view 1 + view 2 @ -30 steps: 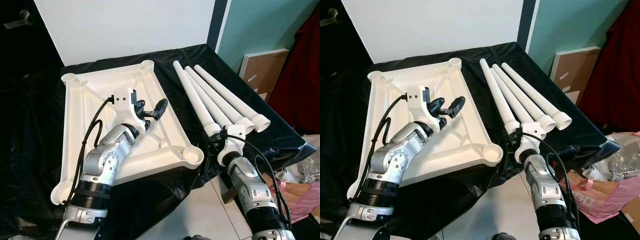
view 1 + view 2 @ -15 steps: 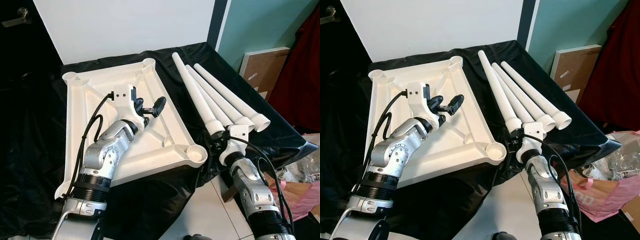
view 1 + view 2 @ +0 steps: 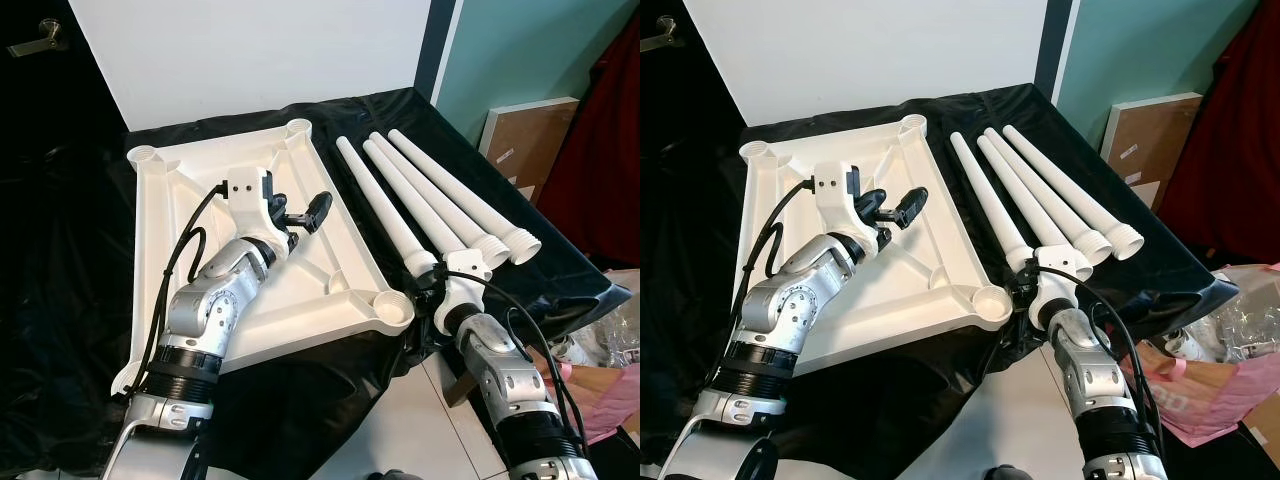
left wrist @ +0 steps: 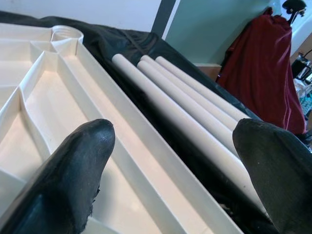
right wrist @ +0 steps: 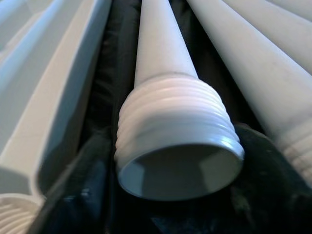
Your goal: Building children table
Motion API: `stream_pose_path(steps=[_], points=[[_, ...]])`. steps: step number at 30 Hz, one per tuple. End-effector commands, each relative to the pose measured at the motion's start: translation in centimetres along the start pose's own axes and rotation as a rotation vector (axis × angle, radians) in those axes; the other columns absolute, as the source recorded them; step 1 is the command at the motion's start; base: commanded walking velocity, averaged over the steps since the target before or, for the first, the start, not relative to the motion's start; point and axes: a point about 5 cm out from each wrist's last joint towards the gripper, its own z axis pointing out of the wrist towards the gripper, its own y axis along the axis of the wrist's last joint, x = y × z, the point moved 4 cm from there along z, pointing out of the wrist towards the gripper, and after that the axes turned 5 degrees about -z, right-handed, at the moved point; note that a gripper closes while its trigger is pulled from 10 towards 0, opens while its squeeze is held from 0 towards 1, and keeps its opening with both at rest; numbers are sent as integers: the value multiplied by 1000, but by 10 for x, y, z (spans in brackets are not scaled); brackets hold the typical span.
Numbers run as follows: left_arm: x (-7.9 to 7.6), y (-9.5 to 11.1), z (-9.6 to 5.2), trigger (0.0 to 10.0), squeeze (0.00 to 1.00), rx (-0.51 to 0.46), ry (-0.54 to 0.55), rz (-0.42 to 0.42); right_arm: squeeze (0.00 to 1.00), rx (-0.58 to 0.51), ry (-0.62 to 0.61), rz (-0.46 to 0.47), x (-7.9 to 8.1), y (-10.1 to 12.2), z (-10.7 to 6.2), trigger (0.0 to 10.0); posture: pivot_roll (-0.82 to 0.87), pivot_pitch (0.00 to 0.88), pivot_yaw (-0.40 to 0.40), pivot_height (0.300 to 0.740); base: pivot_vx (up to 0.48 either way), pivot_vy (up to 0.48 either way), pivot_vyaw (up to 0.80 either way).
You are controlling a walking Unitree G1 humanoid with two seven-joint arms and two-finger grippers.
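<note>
The white table top (image 3: 345,245) lies upside down on black cloth, with a round socket (image 3: 392,308) at its near right corner. Four white legs lie to its right. My right gripper (image 3: 428,283) is shut on the threaded end (image 5: 175,131) of the leg nearest the top (image 3: 380,207), just right of that socket. Its black fingers (image 5: 78,180) flank the thread. The other three legs (image 3: 425,195) (image 3: 457,187) rest beside it. My left gripper (image 3: 300,212) hovers open over the top's right half, its fingers (image 4: 83,161) wide apart with nothing between them.
A white panel (image 3: 260,50) leans against the wall behind the table top. A brown board (image 3: 525,140) and red fabric (image 3: 610,150) stand at the right. A pink bag (image 3: 600,385) sits on the white floor tiles (image 3: 400,420) by my right arm.
The leg in my right gripper has slid back toward me and slightly left, so its far end sits lower than half a second ago. My left gripper has stayed over the top.
</note>
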Motion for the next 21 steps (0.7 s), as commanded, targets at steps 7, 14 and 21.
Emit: stream_pose_path(steps=[7,14,21], points=[[-11,-4,-3,10000,0,23,-125,5,647,-36,19,-91,1,0,-6,10000,-72,63,0,740,0,0,0],[-12,-3,-2,10000,0,18,-128,2,0,-189,-4,-52,-1,30,-10,10000,-79,67,6,740,0,0,0],[-14,-2,-3,10000,0,15,-135,-3,0,-289,-134,-10,-23,51,-16,10000,-80,69,9,740,0,0,0]])
